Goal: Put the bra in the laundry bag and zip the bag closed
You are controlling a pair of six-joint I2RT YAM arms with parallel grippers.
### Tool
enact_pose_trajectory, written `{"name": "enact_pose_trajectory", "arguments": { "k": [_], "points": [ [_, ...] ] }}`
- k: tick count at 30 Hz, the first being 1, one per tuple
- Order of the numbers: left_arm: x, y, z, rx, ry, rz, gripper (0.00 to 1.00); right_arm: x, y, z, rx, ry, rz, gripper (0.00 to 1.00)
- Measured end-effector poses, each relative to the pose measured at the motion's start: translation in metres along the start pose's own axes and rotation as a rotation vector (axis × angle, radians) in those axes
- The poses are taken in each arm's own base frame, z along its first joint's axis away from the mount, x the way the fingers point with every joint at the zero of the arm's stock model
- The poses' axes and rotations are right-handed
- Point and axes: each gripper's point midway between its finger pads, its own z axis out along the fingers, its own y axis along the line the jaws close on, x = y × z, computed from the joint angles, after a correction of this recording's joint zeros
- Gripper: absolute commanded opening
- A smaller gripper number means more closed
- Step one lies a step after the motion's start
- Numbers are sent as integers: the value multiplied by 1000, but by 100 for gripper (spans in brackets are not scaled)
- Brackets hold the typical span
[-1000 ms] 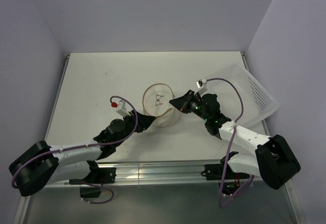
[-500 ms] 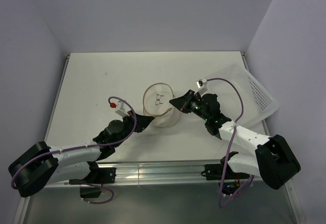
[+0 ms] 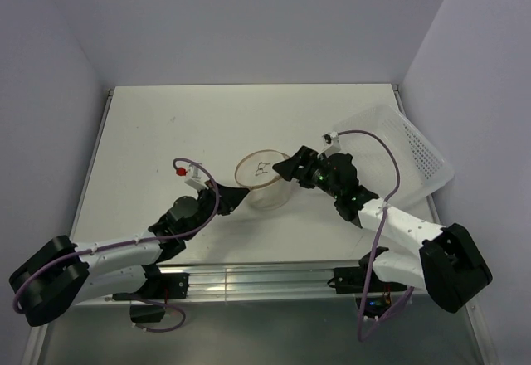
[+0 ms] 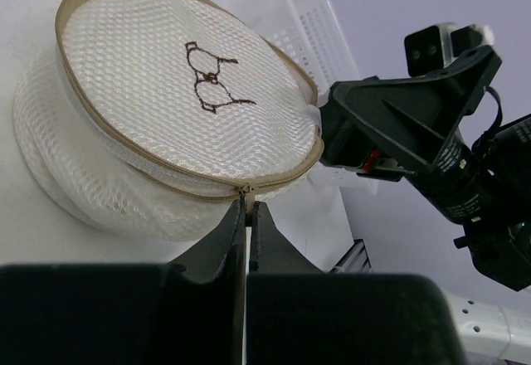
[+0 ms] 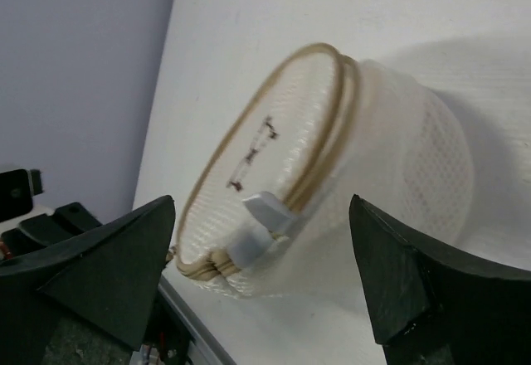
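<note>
Bag (image 3: 264,179) mid-table (image 3: 166,124), lid down; bra hidden. Left gripper (image 4: 247,209) jaws pinched shut at the zip end on the bag's rim. Right gripper (image 5: 261,207) jaws wide apart, empty, just beside the bag. Tray (image 3: 406,145) behind right arm.

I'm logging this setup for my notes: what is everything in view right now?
laundry bag: one, white mesh with tan trim, dark mark on lid, mid-table.
tray: one, white perforated plastic, table's right edge.
table: one, white.
left arm: one, white and black, near-left.
right arm: one, white and black, near-right.
left gripper: one, black, shut at the bag's zip.
right gripper: one, black, open, facing the bag.
</note>
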Motion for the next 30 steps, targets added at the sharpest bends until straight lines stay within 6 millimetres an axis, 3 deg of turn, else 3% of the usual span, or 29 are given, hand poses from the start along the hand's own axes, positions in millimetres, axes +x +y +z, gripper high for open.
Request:
{"name": "enact_pose_trajectory", "arguments": {
  "k": [3,6,11,14,21,23,25,30],
  "points": [
    [-4,-5,-2,15,-12,-2,0,1,-2,-8,34,-6,-4,95],
    [-6,-12,-5,27,-27,10,0,9,11,-21,3,-16,-11,95],
    [1,-27,-9,46,-41,31,0,65,38,-39,-69,97,-9,95],
    [10,-32,-12,50,-34,45,0,81,50,-43,-96,136,2,91],
    [17,-35,-13,44,-37,68,0,75,47,-38,-59,91,67,69],
    [16,-36,-13,43,-42,71,0,70,47,-36,-53,63,83,53],
    [16,-36,-13,42,-44,75,0,66,46,-35,-45,42,99,46],
    [18,-36,-14,42,-42,90,0,63,42,-32,-25,16,112,49]
  ]
}}
